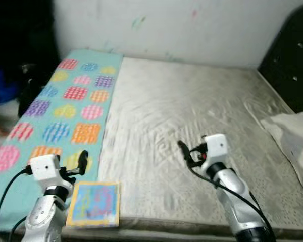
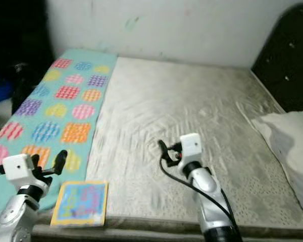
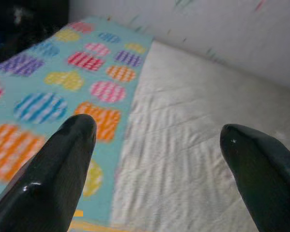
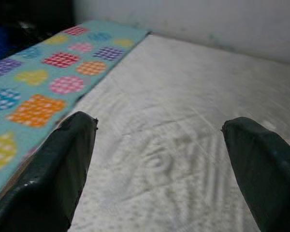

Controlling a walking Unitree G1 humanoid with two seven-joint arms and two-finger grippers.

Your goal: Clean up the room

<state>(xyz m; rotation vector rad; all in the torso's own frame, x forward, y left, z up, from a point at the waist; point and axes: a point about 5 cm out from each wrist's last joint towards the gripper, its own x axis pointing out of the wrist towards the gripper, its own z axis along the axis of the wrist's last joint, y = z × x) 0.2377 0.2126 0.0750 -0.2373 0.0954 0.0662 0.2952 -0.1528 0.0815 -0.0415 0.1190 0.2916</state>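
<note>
Book [image 1: 93, 203], apparently, beside left fingers [image 1: 83, 160].

We can't make out much in the dark corner [image 1: 17, 40] past the bed's left side, just a black mass with a bit of blue and what might be part of a person at the frame edge, too cut off to call. The white pillow [image 1: 298, 136] on the right runs out of frame, so we only get part of it. Same with the dark headboard [image 1: 293, 55], clipped at the right edge. The colourful book [image 1: 94, 203] near the front edge has a cover too blurry to read. Faint coloured marks on the wall [image 1: 139, 21] are too smudgy to identify.
</note>
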